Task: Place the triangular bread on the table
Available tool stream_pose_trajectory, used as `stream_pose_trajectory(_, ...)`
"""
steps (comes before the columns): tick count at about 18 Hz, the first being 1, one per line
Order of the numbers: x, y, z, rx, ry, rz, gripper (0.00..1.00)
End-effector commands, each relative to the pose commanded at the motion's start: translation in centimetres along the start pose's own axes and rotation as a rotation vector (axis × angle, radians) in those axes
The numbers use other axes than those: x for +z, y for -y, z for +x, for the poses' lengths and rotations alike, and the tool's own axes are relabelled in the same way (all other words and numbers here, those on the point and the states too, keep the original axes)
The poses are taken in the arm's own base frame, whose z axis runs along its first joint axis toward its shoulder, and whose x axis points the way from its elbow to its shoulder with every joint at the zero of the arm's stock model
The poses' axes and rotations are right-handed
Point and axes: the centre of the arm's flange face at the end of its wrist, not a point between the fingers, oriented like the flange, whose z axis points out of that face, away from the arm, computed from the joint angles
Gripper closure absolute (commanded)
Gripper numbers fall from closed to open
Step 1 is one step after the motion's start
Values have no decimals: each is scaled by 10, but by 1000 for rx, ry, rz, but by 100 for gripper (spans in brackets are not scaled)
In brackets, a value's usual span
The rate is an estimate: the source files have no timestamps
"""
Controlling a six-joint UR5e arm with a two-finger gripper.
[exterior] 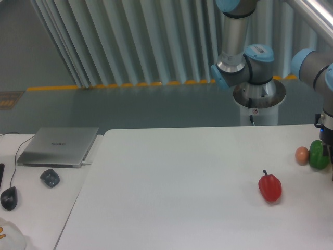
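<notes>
The arm (pixel 244 57) descends from the top of the frame through blue-capped grey joints to its round base behind the far edge of the table, and a further link re-enters at the right border. At that border a dark part of the wrist and gripper (pixel 326 136) hangs well above the table surface; most of it is cut off by the frame edge, so whether its fingers are spread or pressed together cannot be told, nor whether anything is held between them.

Directly beside this dark part sits a green pepper (pixel 318 154), partly overlapped by it. Touching or just beside the green pepper on its left is a small brown egg (pixel 302 155). Nearer the camera and further left lies a red bell pepper (pixel 270 188), stem up, well apart from the egg.

All three rest on the table (pixel 171 192), a large white top with a rounded corner. The triangular bread does not appear anywhere in this view; its location cannot be told.

To the left stands a smaller white desk (pixel 36 208), carrying a closed silver laptop (pixel 58 147), a grey mouse (pixel 50 177) and a black mouse (pixel 9 198).
</notes>
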Motion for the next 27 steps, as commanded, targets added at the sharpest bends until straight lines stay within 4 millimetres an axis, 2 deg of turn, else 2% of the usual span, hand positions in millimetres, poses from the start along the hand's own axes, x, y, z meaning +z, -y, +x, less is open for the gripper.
stream_pose_trajectory(6, -3, 5, 0, -2, 14, 39, 0)
stream_pose_trajectory(10, 10, 6, 9, -17, 7, 45, 0)
stream_pose_trajectory(11, 10, -3, 14, -33, 21, 38, 0)
stream_pose_trajectory(13, 27, -33, 27, -88, 19, 79, 0)
stream_pose_trajectory(14, 28, -47, 34, -117, 33, 116, 0)
stream_pose_trajectory(16, 16, -67, 43, -156, 67, 137, 0)
stream_pose_trajectory(19, 4, -77, 46, -170, 86, 118, 0)
stream_pose_trajectory(20, 3, -78, 46, -170, 87, 116, 0)
stream_pose_trajectory(24, 2, -103, 53, -195, 89, 109, 0)
stream_pose_trajectory(27, 5, -122, 61, -130, 67, 65, 0)
